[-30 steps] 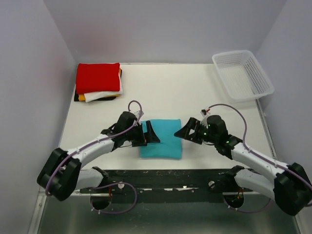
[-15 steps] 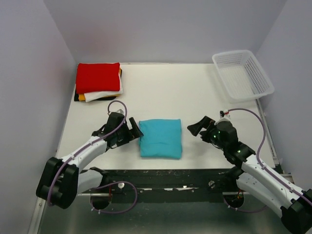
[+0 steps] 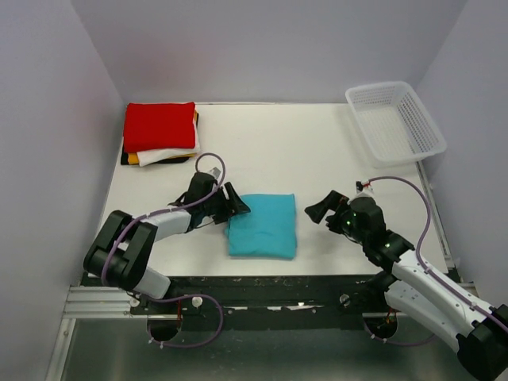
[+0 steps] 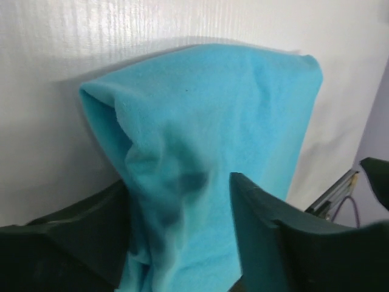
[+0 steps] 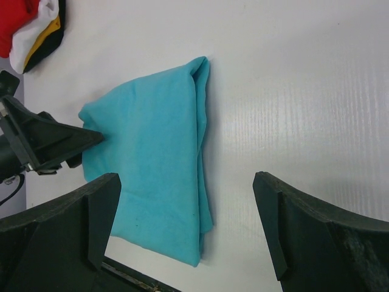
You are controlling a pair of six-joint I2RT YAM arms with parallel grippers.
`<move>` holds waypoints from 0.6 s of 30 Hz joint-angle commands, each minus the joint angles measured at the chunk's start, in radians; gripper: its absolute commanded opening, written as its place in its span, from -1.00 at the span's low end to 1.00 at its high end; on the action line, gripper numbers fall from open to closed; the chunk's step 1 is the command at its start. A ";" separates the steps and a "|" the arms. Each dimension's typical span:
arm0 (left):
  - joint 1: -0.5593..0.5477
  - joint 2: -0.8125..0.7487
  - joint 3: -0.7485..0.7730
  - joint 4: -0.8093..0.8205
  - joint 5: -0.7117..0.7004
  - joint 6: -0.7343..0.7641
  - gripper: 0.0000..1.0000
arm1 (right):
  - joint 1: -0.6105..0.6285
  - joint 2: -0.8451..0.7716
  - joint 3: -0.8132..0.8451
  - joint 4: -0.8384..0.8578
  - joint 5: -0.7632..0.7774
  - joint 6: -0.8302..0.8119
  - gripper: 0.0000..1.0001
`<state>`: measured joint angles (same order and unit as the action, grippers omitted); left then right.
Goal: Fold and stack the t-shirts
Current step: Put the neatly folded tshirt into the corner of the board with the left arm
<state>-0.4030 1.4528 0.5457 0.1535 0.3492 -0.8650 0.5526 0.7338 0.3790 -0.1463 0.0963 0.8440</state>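
The left gripper (image 3: 236, 208) stands part-open astride one edge of the folded turquoise-blue cloth t-shirt (image 3: 263, 225), which lies flat on the table straight ahead of its fingertips. The right gripper (image 3: 319, 209), spread wide, holds nothing and hangs just off the opposite edge, so I judge the left arm nearer.

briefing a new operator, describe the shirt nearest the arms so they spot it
On the white table, look at the middle of the near edge. The turquoise t-shirt lies folded and alone, unlike the red-topped stack in the far left corner.
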 commanded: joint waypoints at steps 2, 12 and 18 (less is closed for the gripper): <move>-0.074 0.161 -0.001 -0.109 -0.006 -0.013 -0.24 | 0.002 -0.002 0.004 -0.004 0.028 -0.034 1.00; -0.140 0.251 0.180 -0.312 -0.178 0.007 -1.00 | 0.003 0.031 0.009 0.013 0.040 -0.084 1.00; -0.143 0.232 0.424 -0.594 -0.467 0.091 -1.00 | 0.003 0.047 -0.001 0.030 0.039 -0.109 1.00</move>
<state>-0.5503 1.6558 0.8192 -0.0937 0.2272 -0.8753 0.5526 0.7727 0.3790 -0.1432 0.1062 0.7734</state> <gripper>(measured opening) 0.055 0.998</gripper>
